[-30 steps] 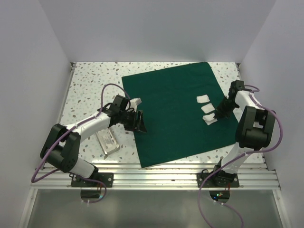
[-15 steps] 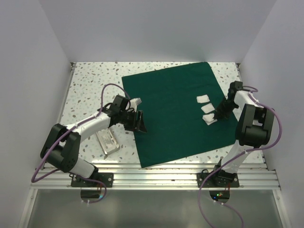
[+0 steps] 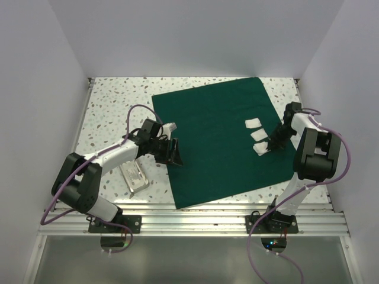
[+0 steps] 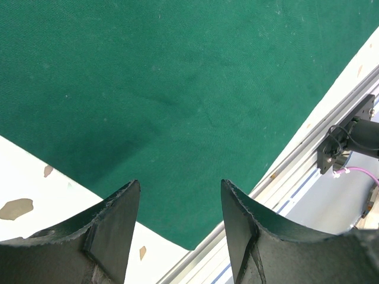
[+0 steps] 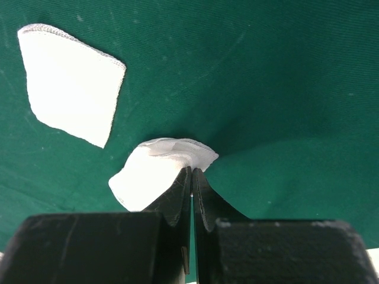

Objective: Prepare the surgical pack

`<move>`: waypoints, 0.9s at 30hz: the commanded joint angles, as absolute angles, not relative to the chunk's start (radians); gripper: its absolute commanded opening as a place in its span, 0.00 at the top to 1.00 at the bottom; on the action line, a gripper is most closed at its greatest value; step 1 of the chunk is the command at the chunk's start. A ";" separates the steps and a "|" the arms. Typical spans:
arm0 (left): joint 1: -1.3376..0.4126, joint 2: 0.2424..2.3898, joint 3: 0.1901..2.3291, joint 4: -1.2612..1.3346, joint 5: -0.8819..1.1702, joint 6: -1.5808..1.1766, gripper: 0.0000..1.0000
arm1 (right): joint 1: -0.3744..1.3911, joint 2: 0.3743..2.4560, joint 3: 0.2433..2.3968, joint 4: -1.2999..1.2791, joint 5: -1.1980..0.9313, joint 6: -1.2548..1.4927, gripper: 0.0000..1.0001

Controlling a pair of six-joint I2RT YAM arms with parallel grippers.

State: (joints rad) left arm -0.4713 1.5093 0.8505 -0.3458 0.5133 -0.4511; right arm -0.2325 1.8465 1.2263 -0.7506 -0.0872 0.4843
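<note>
The surgical pack (image 3: 213, 139) is a dark green cloth spread flat over the speckled table. Three white gauze pads lie in a row on its right side. My right gripper (image 3: 273, 143) is shut on the edge of the nearest pad (image 3: 262, 149). In the right wrist view the gripper (image 5: 192, 170) pinches this pad (image 5: 151, 168), which bunches up off the cloth (image 5: 284, 89). A flat pad (image 5: 71, 83) lies beyond it. My left gripper (image 3: 173, 152) hangs open over the cloth's left edge. In the left wrist view the gripper (image 4: 179, 183) holds nothing above the cloth (image 4: 177, 89).
A small metal tray (image 3: 135, 177) sits on the table (image 3: 112, 106) near the left arm, off the cloth. The other two pads (image 3: 253, 123) (image 3: 259, 135) lie behind the held one. An aluminium rail (image 3: 207, 214) runs along the near edge. White walls close three sides.
The right arm's elbow has shifted slightly toward the back while its fingertips stay at the pad. The left arm has not moved.
</note>
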 commanded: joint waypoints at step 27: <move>-0.459 1.508 0.845 -0.311 0.540 -0.434 0.39 | -0.238 1.819 1.285 -0.805 -0.040 0.443 0.60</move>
State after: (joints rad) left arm -0.4694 1.5166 0.8505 -0.3454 0.5201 -0.4507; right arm -0.2325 1.8450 1.2438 -0.7971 -0.0433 0.4568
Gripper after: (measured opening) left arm 0.607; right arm 0.404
